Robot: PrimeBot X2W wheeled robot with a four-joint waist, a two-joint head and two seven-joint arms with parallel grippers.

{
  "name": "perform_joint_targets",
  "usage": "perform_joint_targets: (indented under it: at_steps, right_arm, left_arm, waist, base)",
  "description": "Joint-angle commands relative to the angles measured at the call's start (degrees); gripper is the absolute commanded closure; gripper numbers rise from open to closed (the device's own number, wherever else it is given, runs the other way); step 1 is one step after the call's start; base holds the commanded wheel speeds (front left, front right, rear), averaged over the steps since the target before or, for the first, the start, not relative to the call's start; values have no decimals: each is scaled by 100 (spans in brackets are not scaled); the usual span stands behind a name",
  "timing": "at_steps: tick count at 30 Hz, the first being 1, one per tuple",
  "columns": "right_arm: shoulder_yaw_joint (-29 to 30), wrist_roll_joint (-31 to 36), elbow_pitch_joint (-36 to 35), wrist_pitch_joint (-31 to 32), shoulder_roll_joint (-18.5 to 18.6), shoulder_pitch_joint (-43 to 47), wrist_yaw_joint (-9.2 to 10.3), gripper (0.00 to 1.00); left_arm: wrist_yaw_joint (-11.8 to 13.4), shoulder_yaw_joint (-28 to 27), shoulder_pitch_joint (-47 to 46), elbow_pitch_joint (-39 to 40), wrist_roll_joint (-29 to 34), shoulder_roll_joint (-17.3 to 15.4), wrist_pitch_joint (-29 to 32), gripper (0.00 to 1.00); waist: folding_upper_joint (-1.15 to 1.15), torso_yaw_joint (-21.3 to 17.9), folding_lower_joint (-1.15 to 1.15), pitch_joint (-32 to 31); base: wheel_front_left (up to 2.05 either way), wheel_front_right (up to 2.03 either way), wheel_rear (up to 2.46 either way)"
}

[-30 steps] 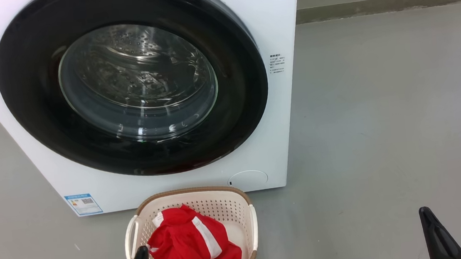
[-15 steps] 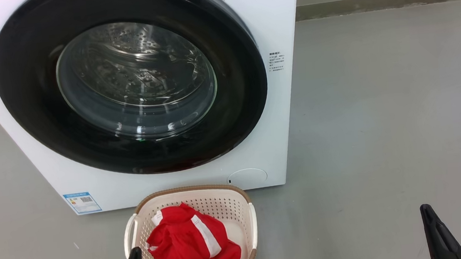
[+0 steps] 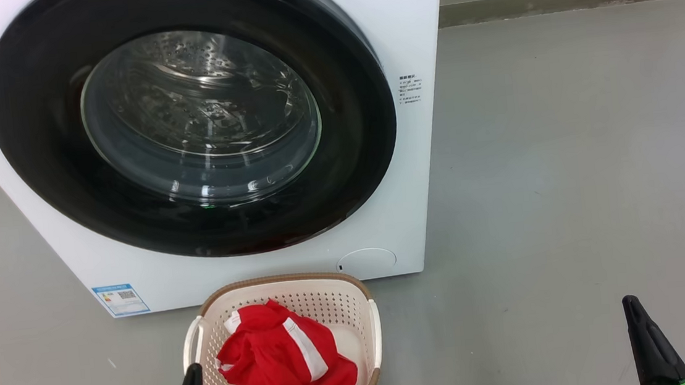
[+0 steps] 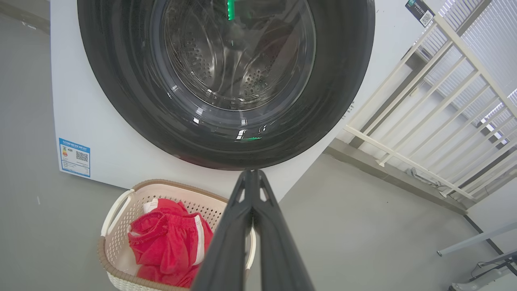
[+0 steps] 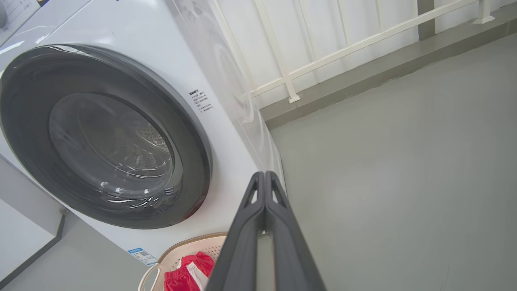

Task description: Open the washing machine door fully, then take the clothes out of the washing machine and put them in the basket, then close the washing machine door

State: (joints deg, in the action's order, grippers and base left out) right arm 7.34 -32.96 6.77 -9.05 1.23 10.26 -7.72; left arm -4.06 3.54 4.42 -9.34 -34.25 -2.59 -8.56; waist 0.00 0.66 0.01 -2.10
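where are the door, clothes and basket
door (image 3: 353, 173) head view, right side of its black rim
clothes (image 3: 265, 367) head view, middle of the red fabric
basket (image 3: 334, 305) head view, its perforated back wall

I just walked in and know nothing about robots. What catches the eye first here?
The glossy black washing machine door, shut, dominates the front of the white washing machine. On the grey floor before it, bright red clothes lie in a cream basket. The left gripper and right gripper, both shut, point up from the bottom edge.
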Motion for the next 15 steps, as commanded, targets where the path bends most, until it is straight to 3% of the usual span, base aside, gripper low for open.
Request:
perform_joint_targets:
  at_steps: [1, 15]
  right_arm:
    - [-40, -248, -97, 43, 99, -269, 7, 100]
    - [-70, -1134, 27, 255, 126, -477, 10, 100]
  left_arm:
    - [-46, -127, -254, 106, -226, -44, 62, 100]
    - [-91, -247, -376, 19, -1089, -53, 271, 100]
  waist:
    - [0, -1, -1, 5]
    - [0, -11, -1, 39]
  base:
    - [0, 0, 0]
    - [0, 0, 0]
